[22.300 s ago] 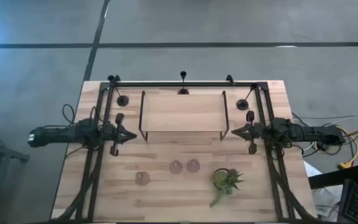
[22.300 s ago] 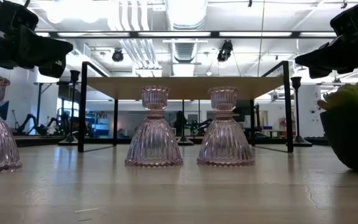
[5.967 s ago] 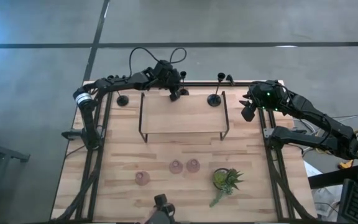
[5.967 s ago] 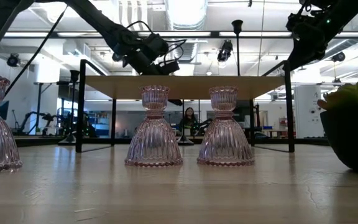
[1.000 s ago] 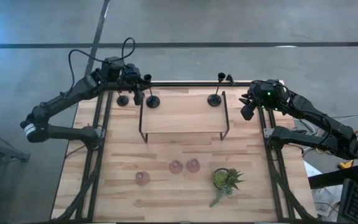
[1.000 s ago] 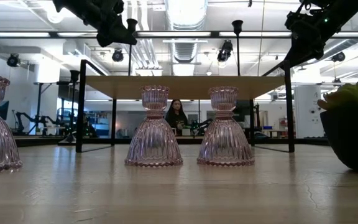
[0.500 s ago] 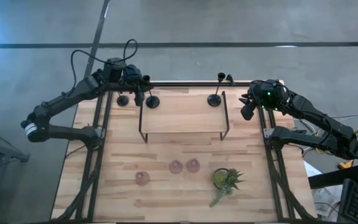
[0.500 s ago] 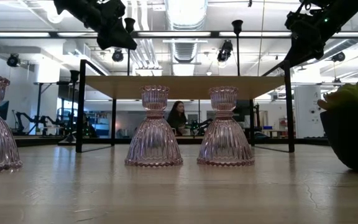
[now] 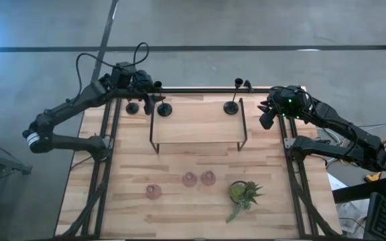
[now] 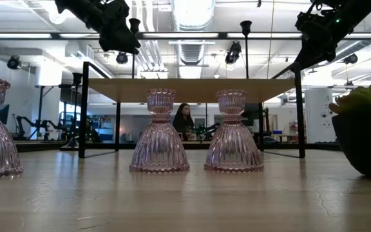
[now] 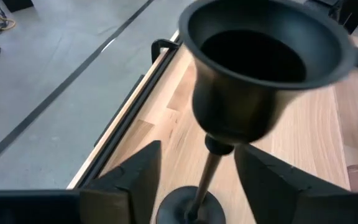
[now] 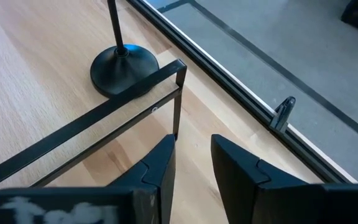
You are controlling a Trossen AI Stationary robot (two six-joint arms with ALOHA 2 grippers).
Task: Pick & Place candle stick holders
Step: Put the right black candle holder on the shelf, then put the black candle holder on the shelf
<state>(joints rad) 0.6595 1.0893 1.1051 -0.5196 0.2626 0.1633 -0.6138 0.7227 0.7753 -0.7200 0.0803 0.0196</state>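
Two dark fingers (image 11: 132, 180) of your left gripper (image 9: 150, 102) stand apart on either side of a black candle stick holder's stem (image 11: 209, 177), with a gap on each side, so nothing is clamped. Your left wrist view looks past the holder's cup top (image 11: 263, 62) down to its disc base (image 11: 188, 208). From above, that gripper hangs at the far left corner of the wire-frame shelf (image 9: 196, 122), between two black holders: one (image 9: 132, 107) on the table just left of the shelf, one (image 9: 164, 109) on the shelf top's far left corner.

Your right gripper (image 9: 267, 119) has its fingers (image 12: 154, 165) slightly apart and holds nothing. It sits just off the shelf's far right corner, and its wrist view shows the shelf's corner post (image 12: 178, 99) ahead of the fingertips, with a black disc base (image 12: 124, 67) beyond it. That third black holder (image 9: 231, 106) stands on the shelf top, far right.

Three pink glass holders rest on the near half of the wooden table (image 9: 112, 201): one (image 9: 153, 192) to the left, two (image 9: 189, 179) (image 9: 208, 178) close together near the middle. A green potted plant (image 9: 242, 194) sits to their right. Level with the table, a person (image 10: 184, 119) shows far back in the room.
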